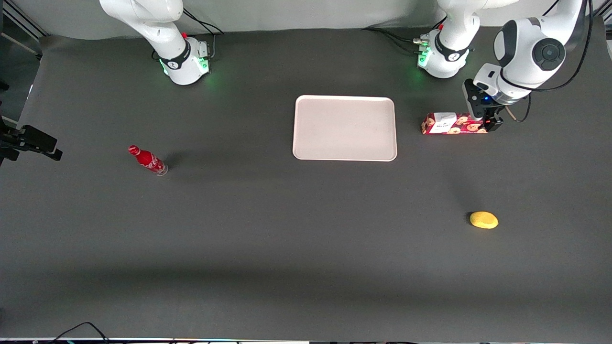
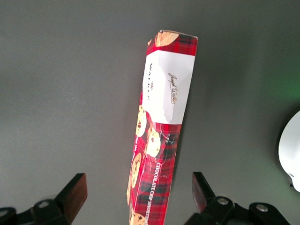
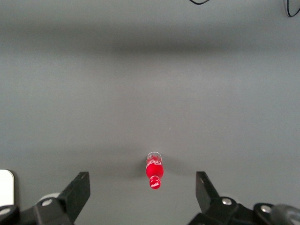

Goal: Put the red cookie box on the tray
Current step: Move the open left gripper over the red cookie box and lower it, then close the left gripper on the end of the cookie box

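Toward the parked arm's end of the table, well apart from the gripper, a small red bottle stands on the dark table with its cap leaning toward that end; in the right wrist view the same bottle shows alone on the grey surface. Nearer the gripper, about midway along the table, lies the tray, flat, pale pinkish-white, rounded at the corners, with nothing on it. Between the tray and the gripper lies the red cookie box, on the table and not on the tray, its long axis running from the tray's side toward the gripper, a gap of bare table separating it from the tray's rim. The gripper is high above the end of the box that points away from the tray. In the left wrist view the fingers are spread wide, one on each side of the box, with clear table showing between each finger and the cardboard, so nothing is pinched; the white label patch sits on the half of the box away from the gripper. Nearer the front camera than the gripper, well apart from it, a yellow lemon-like object rests on the table.
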You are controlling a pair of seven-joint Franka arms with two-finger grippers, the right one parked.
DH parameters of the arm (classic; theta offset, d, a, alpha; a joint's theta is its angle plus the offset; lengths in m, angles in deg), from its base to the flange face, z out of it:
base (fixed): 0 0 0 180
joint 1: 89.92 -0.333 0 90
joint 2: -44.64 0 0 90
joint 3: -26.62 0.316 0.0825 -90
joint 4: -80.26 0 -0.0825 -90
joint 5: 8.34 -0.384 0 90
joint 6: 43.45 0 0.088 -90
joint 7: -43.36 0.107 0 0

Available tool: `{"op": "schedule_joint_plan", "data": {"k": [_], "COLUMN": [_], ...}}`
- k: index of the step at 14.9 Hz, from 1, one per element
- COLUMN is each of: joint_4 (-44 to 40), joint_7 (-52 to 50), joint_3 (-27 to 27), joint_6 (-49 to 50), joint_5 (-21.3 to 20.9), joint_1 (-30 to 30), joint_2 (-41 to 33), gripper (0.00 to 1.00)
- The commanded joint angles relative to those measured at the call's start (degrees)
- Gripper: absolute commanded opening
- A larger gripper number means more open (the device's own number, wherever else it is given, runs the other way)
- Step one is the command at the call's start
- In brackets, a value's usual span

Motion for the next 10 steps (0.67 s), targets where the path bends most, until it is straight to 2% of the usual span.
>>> {"op": "schedule_joint_plan", "data": {"k": [1, 6, 10], "joint_4": [5.65, 6.62, 6.88], "joint_7": [3.47, 4.27, 4.27], "joint_3": [-0.17, -0.17, -0.17], "joint_6": [-6.13, -12.82, -12.74], "joint_5": [1.29, 2.61, 2.7], "joint_1": [-0.6, -0.6, -0.51], "joint_2": [-0.01, 6.49, 7.55], "gripper": [1.0, 1.0, 1.0]}}
